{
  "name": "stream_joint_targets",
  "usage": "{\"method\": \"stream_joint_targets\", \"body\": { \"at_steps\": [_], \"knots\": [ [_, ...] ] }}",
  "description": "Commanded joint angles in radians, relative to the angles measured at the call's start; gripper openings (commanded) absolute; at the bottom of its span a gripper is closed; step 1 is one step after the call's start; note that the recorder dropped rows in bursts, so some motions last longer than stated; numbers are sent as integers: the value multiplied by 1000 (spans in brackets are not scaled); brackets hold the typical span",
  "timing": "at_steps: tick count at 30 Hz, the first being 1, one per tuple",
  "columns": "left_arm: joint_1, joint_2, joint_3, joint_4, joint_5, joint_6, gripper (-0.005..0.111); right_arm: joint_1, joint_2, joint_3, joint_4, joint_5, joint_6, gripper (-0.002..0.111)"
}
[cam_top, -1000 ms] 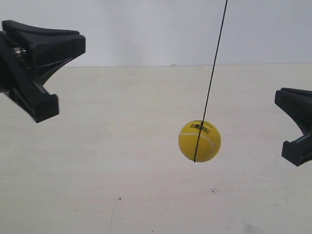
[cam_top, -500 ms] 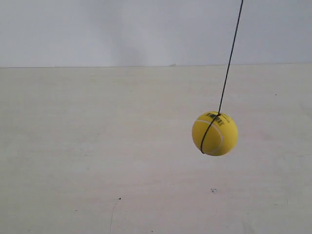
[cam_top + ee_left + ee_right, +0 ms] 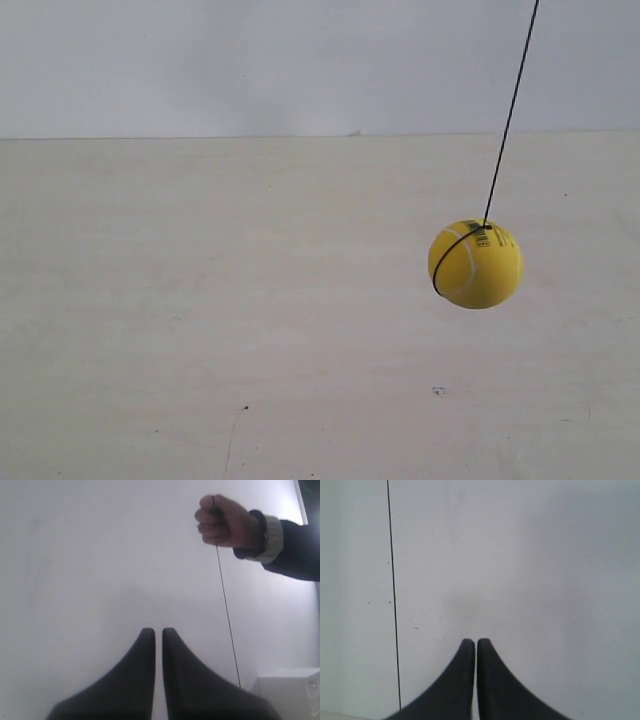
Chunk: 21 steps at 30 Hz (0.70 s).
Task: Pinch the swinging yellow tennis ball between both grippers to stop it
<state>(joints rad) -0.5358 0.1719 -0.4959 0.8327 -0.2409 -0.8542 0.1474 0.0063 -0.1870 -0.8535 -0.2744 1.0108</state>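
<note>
Seeing yellow tennis ball (image 3: pixel 477 264) hanging on the slanted black string (image 3: pixel 510 110) at the exterior view's right, clear above the table (image 3: pixel 200 300). Reading left gripper (image 3: pixel 158 631) jaws as closed to a thin slit, gripping nothing; same for right gripper (image 3: pixel 475 641). Spotting a hand (image 3: pixel 225 521) pinching the string's upper end.

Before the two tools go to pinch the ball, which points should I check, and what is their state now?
1. The yellow tennis ball visible in exterior view: ok.
2. The string hanging straight down: not ok, it slants.
3. The left tool closed: ok.
4. The right tool closed: ok.
5. Both tools beside the ball in exterior view: not ok, neither shows.
6. A hand holding the string top: ok.
</note>
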Motion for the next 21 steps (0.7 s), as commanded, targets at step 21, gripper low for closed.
{"method": "stream_joint_targets", "body": {
  "at_steps": [21],
  "knots": [
    [3,-172,4,1,66,-2,5,2,-6,-2,-5,189,8,0]
  ]
}}
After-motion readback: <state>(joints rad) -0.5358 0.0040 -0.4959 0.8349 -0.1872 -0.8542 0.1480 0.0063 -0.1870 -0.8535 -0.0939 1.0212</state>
